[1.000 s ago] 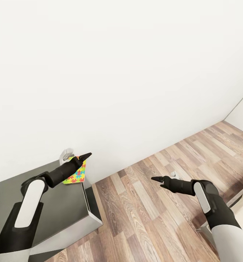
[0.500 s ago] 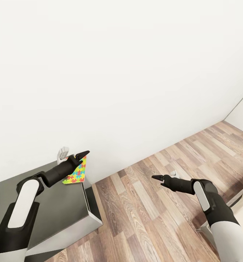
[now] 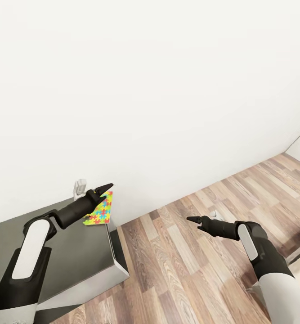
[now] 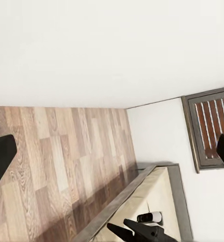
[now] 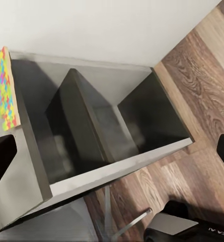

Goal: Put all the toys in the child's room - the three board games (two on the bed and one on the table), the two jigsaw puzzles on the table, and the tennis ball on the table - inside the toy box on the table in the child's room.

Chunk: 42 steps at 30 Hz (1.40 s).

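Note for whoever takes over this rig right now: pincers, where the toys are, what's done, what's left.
Left pincer: open, empty, held up in the air well short of one jigsaw puzzle.
Right pincer: open, empty, held out over the wood floor.
The puzzle lies at the far corner of the grey table, next to the wall, not gripped.
Done: nothing can be confirmed from these views.
Left: grasp this puzzle and take it to the toy box; the state of the other toys cannot be told from here, so check them.
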### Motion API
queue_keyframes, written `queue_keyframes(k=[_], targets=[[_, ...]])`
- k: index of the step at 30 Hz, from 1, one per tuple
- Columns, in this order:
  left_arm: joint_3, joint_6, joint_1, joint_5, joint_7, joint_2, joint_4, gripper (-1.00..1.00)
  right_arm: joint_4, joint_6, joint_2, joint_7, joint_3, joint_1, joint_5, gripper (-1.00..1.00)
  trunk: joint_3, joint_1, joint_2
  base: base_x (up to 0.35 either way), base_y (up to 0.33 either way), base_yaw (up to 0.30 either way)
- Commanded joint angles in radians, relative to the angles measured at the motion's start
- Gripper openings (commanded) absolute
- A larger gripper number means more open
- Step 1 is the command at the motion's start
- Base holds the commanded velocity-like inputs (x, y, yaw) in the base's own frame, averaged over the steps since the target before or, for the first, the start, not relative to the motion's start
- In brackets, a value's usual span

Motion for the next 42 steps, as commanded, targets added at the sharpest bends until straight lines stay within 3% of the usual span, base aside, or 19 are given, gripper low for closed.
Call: queue_keyframes(k=[1, 15, 25, 32, 42], targets=[[0.001, 0.005, -0.001, 0.006, 0.005, 0.000, 0.000, 1.00, 0.000, 0.005, 0.000, 0.006, -0.002, -0.001, 0.004, 1.00, -0.001, 0.001, -0.002, 0.000, 0.000, 0.207], [-0.026, 0.047, -0.031, 0.038, -0.020, 0.003, 0.000, 1.00, 0.002, 0.008, -0.004, 0.009, -0.009, -0.002, 0.001, 1.00, 0.004, 0.001, -0.002, 0.000, 0.000, 0.220], [-0.033, 0.064, -0.053, 0.059, -0.021, 0.001, 0.000, 1.00, 0.035, 0.014, -0.018, 0.025, -0.018, -0.016, -0.002, 1.00, 0.005, 0.001, -0.002, 0.000, 0.000, 0.077], [-0.036, 0.071, -0.064, 0.094, -0.009, 0.006, 0.000, 1.00, 0.160, 0.010, -0.026, 0.028, -0.049, -0.075, -0.004, 1.00, 0.005, 0.001, -0.002, 0.000, 0.000, 0.024], [-0.038, 0.107, -0.074, 0.111, -0.008, 0.008, 0.000, 1.00, 0.284, -0.017, -0.021, 0.031, -0.081, -0.126, -0.005, 1.00, 0.005, 0.001, -0.002, 0.000, 0.000, 0.008]])
